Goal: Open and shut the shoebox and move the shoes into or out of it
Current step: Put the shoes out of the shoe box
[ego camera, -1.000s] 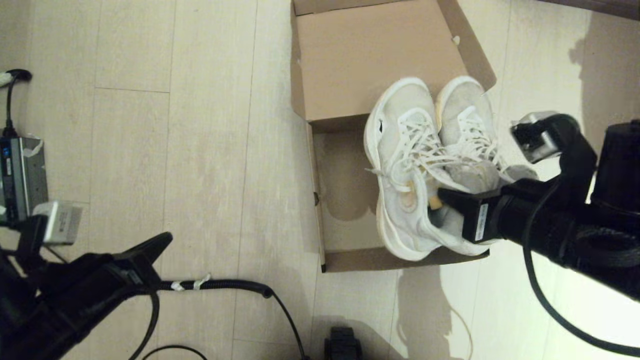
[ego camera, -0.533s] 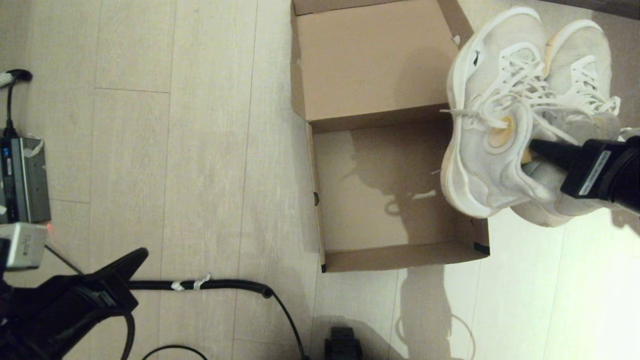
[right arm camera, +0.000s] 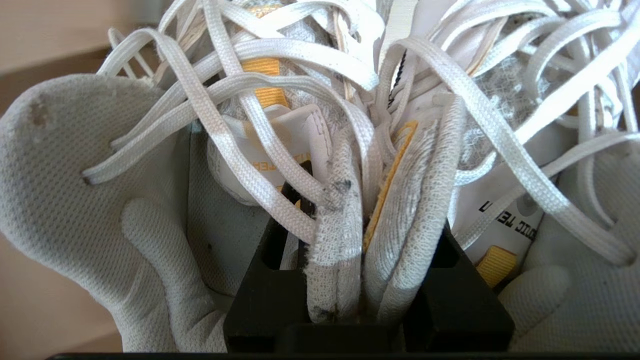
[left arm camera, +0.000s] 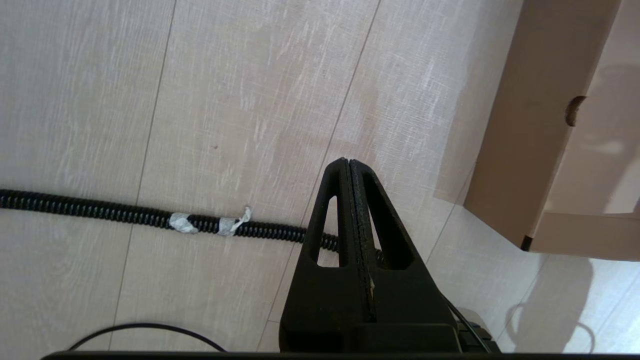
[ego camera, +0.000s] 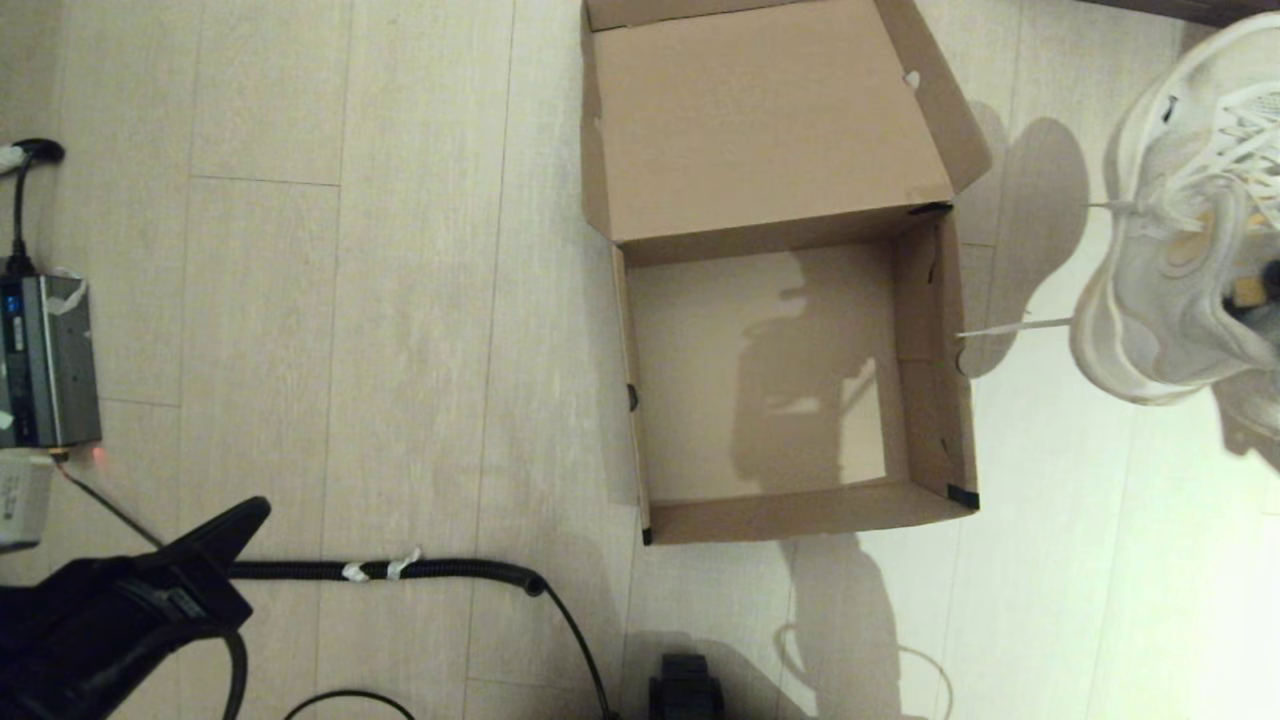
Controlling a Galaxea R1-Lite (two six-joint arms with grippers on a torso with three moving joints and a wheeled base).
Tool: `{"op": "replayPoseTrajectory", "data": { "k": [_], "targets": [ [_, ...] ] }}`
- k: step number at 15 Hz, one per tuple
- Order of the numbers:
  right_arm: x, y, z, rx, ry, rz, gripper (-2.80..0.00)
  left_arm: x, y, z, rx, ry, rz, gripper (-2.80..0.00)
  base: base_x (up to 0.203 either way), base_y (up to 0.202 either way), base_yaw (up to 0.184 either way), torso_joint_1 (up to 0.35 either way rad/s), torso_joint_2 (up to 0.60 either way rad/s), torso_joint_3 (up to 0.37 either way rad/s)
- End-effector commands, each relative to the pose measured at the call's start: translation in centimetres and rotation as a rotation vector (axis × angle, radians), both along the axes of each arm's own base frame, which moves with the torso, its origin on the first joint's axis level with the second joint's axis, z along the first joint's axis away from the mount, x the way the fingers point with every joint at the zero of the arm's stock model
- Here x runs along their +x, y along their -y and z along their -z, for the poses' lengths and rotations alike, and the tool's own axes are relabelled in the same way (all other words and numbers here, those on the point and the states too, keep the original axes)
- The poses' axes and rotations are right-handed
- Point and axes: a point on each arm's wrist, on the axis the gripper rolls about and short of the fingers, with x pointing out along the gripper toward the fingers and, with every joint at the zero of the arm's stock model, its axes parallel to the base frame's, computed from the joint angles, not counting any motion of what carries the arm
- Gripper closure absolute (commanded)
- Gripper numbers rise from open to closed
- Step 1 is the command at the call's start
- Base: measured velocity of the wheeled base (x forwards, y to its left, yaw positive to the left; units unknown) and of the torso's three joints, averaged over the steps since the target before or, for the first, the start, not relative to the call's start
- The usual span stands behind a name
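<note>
The brown cardboard shoebox (ego camera: 925, 350) lies open on the floor, its lid (ego camera: 760, 120) folded back, nothing inside. The white mesh shoes (ego camera: 1180, 230) hang in the air right of the box, at the head view's right edge. My right gripper (right arm camera: 360, 220) is shut on the inner collars of both shoes (right arm camera: 345, 220), pinched together between its black fingers; the gripper itself is out of the head view. My left gripper (left arm camera: 347, 162) is shut on nothing, low over the floor left of the box (left arm camera: 525, 125), seen in the head view as a black wedge (ego camera: 235, 520).
A black corrugated cable (ego camera: 440, 570) with white tape crosses the wooden floor between my left gripper and the box's near left corner. A grey electronics unit (ego camera: 40, 360) sits at the far left. A small black object (ego camera: 685, 690) lies at the bottom edge.
My right gripper lifted the pair of shoes out of the box and carried them right, past its right wall. The box now stands empty. My left arm drew back slightly to the lower left.
</note>
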Motion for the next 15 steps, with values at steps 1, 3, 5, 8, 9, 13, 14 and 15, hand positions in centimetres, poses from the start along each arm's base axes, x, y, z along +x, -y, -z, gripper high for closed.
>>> {"op": "replayPoseTrajectory", "data": {
  "k": [1, 3, 5, 8, 9, 13, 14, 15],
  "targets": [
    [1.3, 1.1, 0.4, -0.003, -0.036, 0.058, 0.00, 0.0, 0.0, -0.2, -0.005, 0.013, 0.005, 0.00, 0.000, 0.000, 0.000, 0.000, 0.00, 0.000],
    [3.4, 1.3, 1.2, -0.014, -0.085, 0.056, 0.00, 0.1, 0.1, -0.2, -0.006, 0.011, 0.040, 0.00, 0.000, 0.000, 0.000, 0.000, 0.00, 0.000],
    [6.5, 1.5, 2.3, -0.021, -0.120, 0.043, 0.00, 0.4, 0.2, -0.4, -0.013, 0.013, 0.071, 0.00, 0.000, 0.000, 0.000, 0.000, 0.00, 0.000],
    [11.6, 1.7, 4.6, -0.024, -0.154, -0.016, 0.00, 1.0, 0.4, -1.5, -0.044, 0.052, 0.093, 0.00, 0.000, 0.000, 0.000, 0.000, 0.00, 0.000],
    [13.3, 2.0, 5.3, -0.024, -0.160, -0.021, 0.00, 1.1, 0.4, -1.7, -0.045, 0.060, 0.098, 0.00, 0.000, 0.000, 0.000, 0.000, 0.00, 0.000],
    [18.5, 2.6, 7.0, -0.037, -0.111, -0.058, 0.00, 1.1, 0.5, -0.9, -0.064, 0.021, 0.104, 0.00, 0.000, 0.000, 0.000, 0.000, 0.00, 0.000],
    [19.0, 2.7, 6.8, -0.047, -0.092, -0.061, 0.00, 1.0, 0.5, -0.8, -0.083, 0.016, 0.103, 0.00, 0.000, 0.000, 0.000, 0.000, 0.00, 0.000],
    [19.1, 3.0, 6.7, -0.060, -0.091, -0.052, 0.00, 1.0, 0.5, -0.7, -0.093, 0.008, 0.104, 0.00, 0.000, 0.000, 0.000, 0.000, 0.00, 0.000]
  ]
}}
